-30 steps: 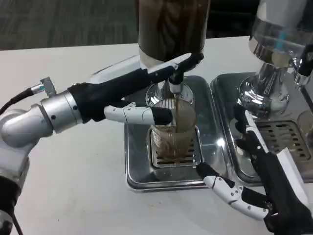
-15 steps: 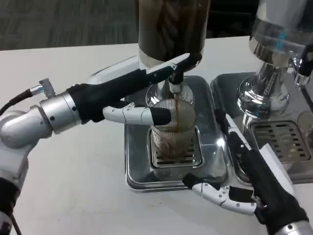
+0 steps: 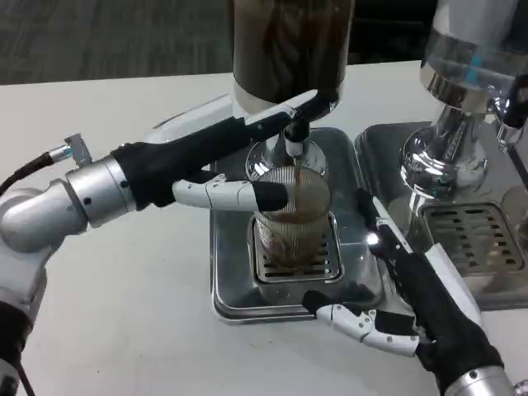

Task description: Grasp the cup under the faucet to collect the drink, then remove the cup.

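A ribbed clear cup [image 3: 290, 224] stands on the grate of a steel drip tray [image 3: 356, 276], under the faucet [image 3: 295, 148] of a dark drink dispenser [image 3: 289, 41]. A brown stream runs into the cup, which is partly filled. My left hand [image 3: 210, 155] reaches in from the left: its upper fingers [image 3: 305, 103] lie on the faucet lever, and a lower finger [image 3: 235, 194] sits at the cup's left rim. My right hand [image 3: 421, 301] is open to the right of the cup, fingers spread and holding nothing, a short gap away.
A second dispenser [image 3: 470, 74] with a clear tank stands at the right over its own steel tray [image 3: 487, 239]. The white table [image 3: 124, 313] stretches bare to the left and front. My left forearm [image 3: 58, 206] crosses the left side.
My right hand has moved left and forward, closer to the cup's right side. The left hand stays on the lever and the drink keeps pouring.
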